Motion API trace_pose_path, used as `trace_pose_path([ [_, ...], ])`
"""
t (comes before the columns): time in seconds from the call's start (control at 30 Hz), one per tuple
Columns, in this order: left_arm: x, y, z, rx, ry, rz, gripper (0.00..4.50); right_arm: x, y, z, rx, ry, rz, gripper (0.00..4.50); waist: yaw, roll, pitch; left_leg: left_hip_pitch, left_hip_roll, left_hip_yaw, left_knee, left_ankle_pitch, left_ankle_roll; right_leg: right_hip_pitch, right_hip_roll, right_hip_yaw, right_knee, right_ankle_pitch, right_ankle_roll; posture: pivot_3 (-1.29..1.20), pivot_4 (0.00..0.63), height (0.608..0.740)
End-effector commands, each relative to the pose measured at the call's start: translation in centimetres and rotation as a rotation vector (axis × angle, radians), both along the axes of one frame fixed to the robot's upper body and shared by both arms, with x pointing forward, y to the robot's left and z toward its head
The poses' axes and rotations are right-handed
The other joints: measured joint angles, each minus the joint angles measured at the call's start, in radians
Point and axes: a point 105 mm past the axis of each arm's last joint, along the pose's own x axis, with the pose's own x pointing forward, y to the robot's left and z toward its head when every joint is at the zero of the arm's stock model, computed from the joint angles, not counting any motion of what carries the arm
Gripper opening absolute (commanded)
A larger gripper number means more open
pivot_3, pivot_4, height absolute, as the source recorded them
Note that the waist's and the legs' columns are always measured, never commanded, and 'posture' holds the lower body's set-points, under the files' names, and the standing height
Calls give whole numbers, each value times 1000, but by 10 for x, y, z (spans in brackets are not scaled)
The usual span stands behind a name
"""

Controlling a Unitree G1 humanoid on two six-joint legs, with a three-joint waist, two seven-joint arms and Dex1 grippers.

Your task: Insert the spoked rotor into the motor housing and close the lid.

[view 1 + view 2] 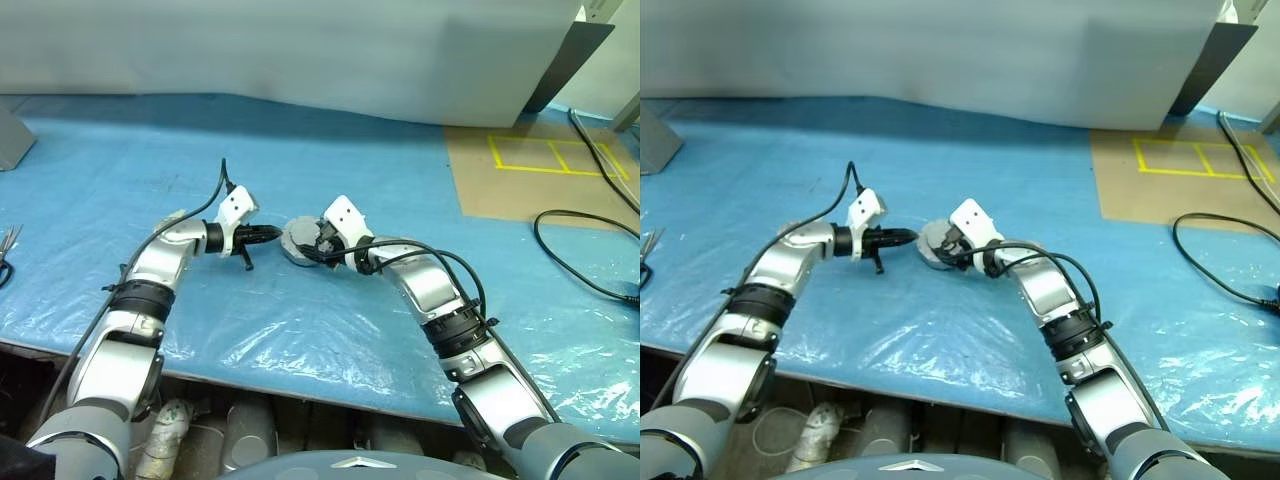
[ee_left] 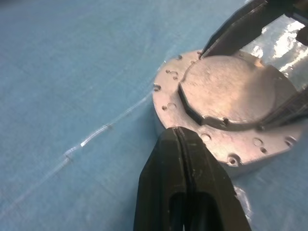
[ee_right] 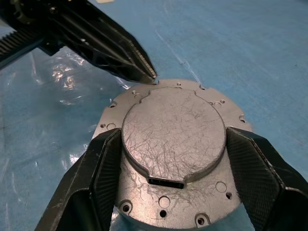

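Observation:
The motor housing (image 1: 292, 241) is a round silver part lying on the blue table. A flat, scratched lid (image 3: 173, 130) sits on top of it, and small holes ring its rim (image 2: 168, 96). My right gripper (image 1: 305, 252) is shut on the lid, with one black finger (image 3: 103, 168) pressed against each side. My left gripper (image 2: 178, 134) is shut and empty. Its tip (image 3: 150, 74) touches the housing's rim on the side away from the right wrist. The spoked rotor is hidden.
The table is covered with a blue sheet under wrinkled clear plastic (image 1: 300, 330). A brown board with yellow tape (image 1: 540, 165) lies at the back right, with black cables (image 1: 580, 255) beside it. A white wall (image 1: 300, 50) closes off the back. A small metal tool (image 1: 8, 245) lies at the far left.

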Motion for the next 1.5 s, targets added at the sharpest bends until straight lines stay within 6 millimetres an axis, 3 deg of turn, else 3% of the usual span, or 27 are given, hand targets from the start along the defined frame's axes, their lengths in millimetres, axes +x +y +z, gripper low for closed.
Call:
trace_pose_path([
  [0.03, 3, -6, 4, -15, -26, -17, 0, -9, -25, -51, -116, 171, -84, 2982, 1, 0, -1, 0, 0, 0, -1, 0, 0, 0, 0, 0, -2, 0, 0, 0, 150, 740],
  [0.27, -4, -9, -8, 37, -11, -82, 0, -13, -26, -51, -108, 178, -76, 2982, 11, 0, -2, 1, 0, 2, -6, 0, 0, 1, 0, -1, -4, 0, 0, 0, 150, 740],
  [0.43, -7, -11, -4, 2, 10, -107, 0, -16, -25, -51, -104, 181, -61, 2982, 13, 0, -3, 2, 0, 2, -10, 0, 0, 0, 0, -1, -6, -1, 0, 0, 150, 740],
  [0.67, -14, -10, -20, 85, 19, -144, 0, -15, -22, -47, -90, 153, -55, 2982, 13, 0, -4, 2, 0, 2, -11, 0, 0, 0, 0, 0, -7, -1, 1, 0, 150, 740],
  [0.7, -13, -9, -23, 99, 15, -139, 0, -16, -21, -44, -74, 142, -45, 3332, 13, -1, -4, 2, -1, 2, -11, 0, 0, 0, 0, 0, -7, -1, 1, 0, 150, 740],
  [0.8, -13, -7, -27, 118, 14, -135, 0, -20, -16, -29, -2, 149, -9, 4321, 14, -1, -5, 2, -1, 2, -12, 0, 0, 0, 0, 0, -8, -1, 1, 0, 150, 740],
  [0.83, -14, -7, -27, 117, 16, -134, 0, -20, -15, -23, 28, 150, -4, 4457, 15, -1, -4, 2, -1, 2, -12, 0, 0, 0, 0, 0, -8, -2, 1, 0, 150, 740],
  [1.03, -13, -7, -28, 115, 5, -128, 0, -17, -23, 34, 251, 97, 32, 4457, 16, -1, -4, 0, -1, 2, -13, 0, 0, -2, 0, 0, -8, -2, 2, 0, 150, 740],
  [1.13, -14, -8, -28, 110, 7, -131, 0, -28, -25, 55, 351, 116, 83, 4457, 16, -1, -4, -2, -1, 2, -13, 0, 0, -4, 0, 0, -8, -2, 2, 0, 150, 740],
  [1.23, -13, -9, -28, 108, 4, -128, 0, -26, -39, 46, 405, 224, -5, 4457, 17, -1, -4, -3, -1, 2, -13, 0, 0, -4, 0, -1, -7, -1, 2, 0, 150, 740],
  [1.37, -12, -9, -27, 107, 1, -127, 0, -26, -55, 13, 438, 428, -132, 4457, 18, -1, -4, -3, -1, 2, -14, 0, 0, -4, 0, -1, -7, -2, 2, 0, 150, 740],
  [1.5, -11, -10, -27, 107, 0, -127, 0, -36, -54, 0, 565, 600, -149, 4457, 17, -1, -4, -3, -1, 2, -14, 0, 0, -5, 0, -1, -7, -2, 1, 0, 150, 740],
])
